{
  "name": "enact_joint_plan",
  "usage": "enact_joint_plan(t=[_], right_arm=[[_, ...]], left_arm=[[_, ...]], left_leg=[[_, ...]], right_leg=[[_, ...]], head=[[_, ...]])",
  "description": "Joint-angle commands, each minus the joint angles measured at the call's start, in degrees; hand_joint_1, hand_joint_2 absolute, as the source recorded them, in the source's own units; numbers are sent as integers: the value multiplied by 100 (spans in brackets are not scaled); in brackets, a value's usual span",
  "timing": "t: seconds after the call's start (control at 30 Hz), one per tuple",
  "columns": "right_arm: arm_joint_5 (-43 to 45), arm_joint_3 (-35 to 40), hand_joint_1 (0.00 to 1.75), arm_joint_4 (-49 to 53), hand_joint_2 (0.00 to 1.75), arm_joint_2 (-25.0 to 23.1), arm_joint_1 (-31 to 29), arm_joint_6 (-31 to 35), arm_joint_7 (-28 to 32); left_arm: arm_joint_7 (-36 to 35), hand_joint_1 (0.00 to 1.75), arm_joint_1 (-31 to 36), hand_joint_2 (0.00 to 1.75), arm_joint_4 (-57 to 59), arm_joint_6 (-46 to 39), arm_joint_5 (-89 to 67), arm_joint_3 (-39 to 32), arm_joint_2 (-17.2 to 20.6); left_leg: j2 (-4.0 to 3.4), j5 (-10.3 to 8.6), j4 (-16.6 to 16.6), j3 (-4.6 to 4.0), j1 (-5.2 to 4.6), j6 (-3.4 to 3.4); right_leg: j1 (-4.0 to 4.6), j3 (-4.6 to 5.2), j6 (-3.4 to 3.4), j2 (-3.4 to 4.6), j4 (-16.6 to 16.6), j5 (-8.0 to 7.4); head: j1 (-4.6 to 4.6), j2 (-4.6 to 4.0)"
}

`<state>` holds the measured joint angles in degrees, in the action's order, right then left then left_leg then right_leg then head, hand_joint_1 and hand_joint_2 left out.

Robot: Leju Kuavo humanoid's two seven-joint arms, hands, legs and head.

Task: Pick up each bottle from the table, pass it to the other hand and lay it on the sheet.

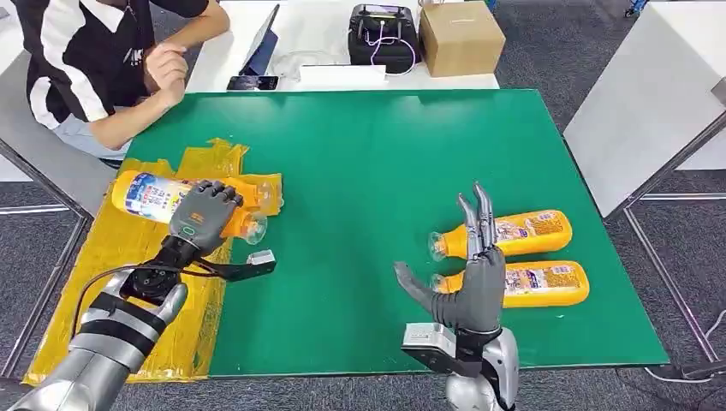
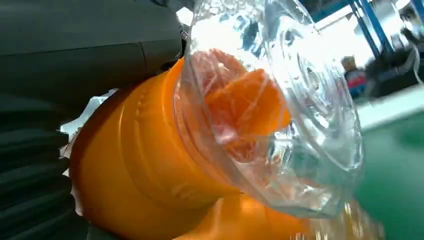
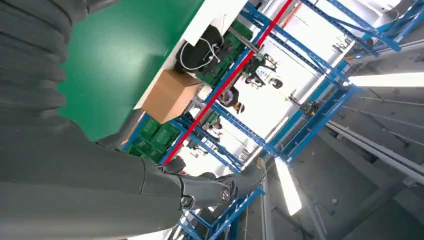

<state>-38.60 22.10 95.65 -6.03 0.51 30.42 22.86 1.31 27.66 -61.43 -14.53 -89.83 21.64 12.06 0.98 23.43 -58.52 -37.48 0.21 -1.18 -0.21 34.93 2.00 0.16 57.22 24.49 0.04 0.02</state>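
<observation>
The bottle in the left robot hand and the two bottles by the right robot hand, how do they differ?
The held bottle lies over the yellow sheet, gripped by the left robot hand; the two loose bottles lie on the bare green mat, untouched, beside the open right robot hand. All are orange, clear-capped and on their sides.

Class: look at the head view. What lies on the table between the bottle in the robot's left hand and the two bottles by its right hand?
Nothing: bare green table separates the held bottle from the two bottles.
</observation>
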Motion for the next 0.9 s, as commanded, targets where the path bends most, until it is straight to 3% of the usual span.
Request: enact_joint_plan(t=[0.03, 0.23, 0.43, 0.47, 0.5, 0.53, 0.9], right_arm=[[-144, -71, 0, -402, 175, 152, -217, -57, -62], [-240, 51, 0, -513, 175, 129, -286, -36, -112], [-308, 223, 0, -681, 175, 72, -430, -96, -187], [-324, 254, 0, -717, 175, 58, -462, -97, -203], [-333, 272, 0, -736, 175, 52, -474, -96, -213], [-334, 277, 0, -740, 175, 49, -476, -95, -215], [-370, 289, 0, -767, 175, 38, -478, -73, -284]], left_arm=[[234, 175, 560, 175, 1536, 249, 311, 297, -55], [155, 175, 650, 175, 1955, 165, 440, 179, -161], [38, 175, 863, 175, 2517, -115, 814, -293, -799], [80, 134, 907, 175, 2618, -107, 877, -323, -897], [97, 40, 924, 175, 2668, -117, 907, -333, -954], [92, 2, 923, 175, 2676, -123, 905, -326, -974], [447, 0, 774, 175, 2356, -378, 1524, -631, -1171]], left_leg=[[0, 8, 8, 45, 3, 4], [-3, 6, 5, 31, 4, 4], [6, 1, 5, 16, 1, 1], [10, -1, 5, 13, -1, 0], [12, 6, 4, 32, 3, 2], [12, 1, 4, 17, 2, 1], [3, 14, 4, 46, 2, 6]], right_leg=[[5, -51, -1, -7, -14, 8], [6, -36, -2, -3, -10, 4], [1, -22, 1, -10, -7, 2], [0, -19, 1, -10, -6, 2], [4, -42, 1, -14, -10, 7], [3, -26, 1, -10, -8, 2], [6, -55, -3, -3, -11, 11]], head=[[0, 0], [0, 0], [0, 0], [0, 0], [0, 0], [0, 0], [0, 0]])
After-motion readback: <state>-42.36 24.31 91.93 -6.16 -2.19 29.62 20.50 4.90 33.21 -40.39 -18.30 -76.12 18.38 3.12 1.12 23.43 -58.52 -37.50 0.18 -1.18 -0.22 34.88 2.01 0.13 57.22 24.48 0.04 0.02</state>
